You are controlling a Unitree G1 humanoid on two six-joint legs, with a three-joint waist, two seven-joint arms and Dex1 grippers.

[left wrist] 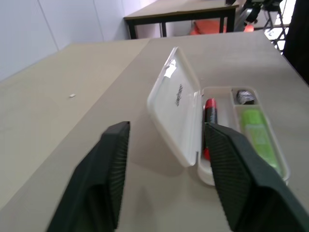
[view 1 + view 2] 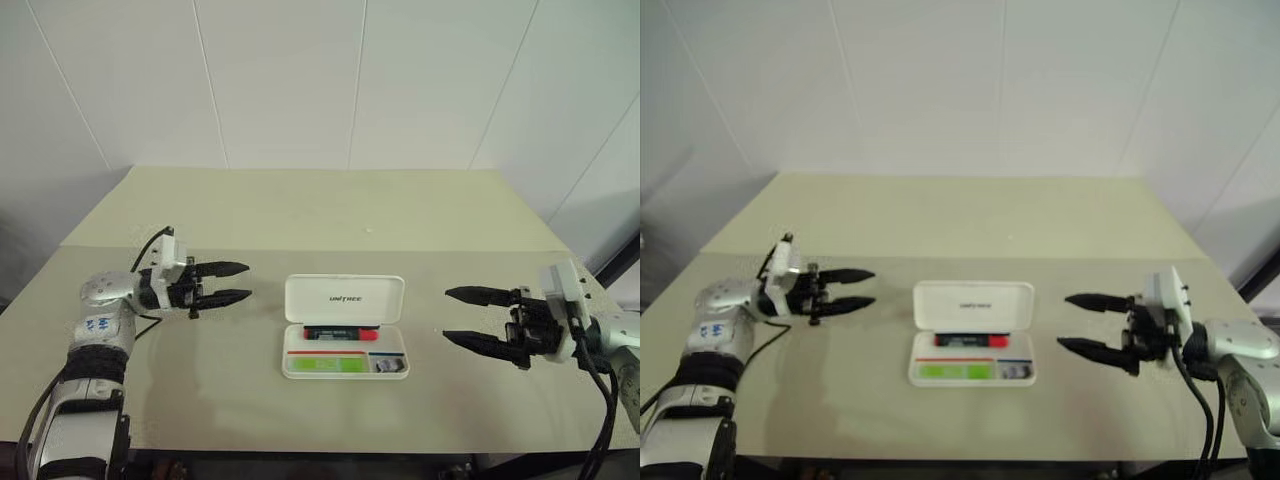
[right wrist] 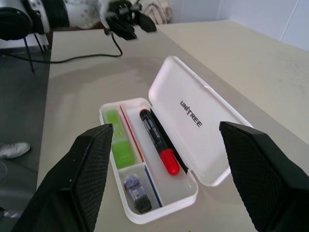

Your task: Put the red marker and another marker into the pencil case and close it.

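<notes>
Both markers sit in the case, lid up; our left tool half-spread and right tool wide, both empty, risk shoving it while closing.

Bare test room, white panel walls, plain beige table

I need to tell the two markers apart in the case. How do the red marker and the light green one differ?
The red marker is slim, black with a red end, and lies in the compartment beside the lid; the light green marker looks flat and pale, in the compartment farther from the lid. Both lie flat, lengthwise, inside the open pencil case.
</notes>
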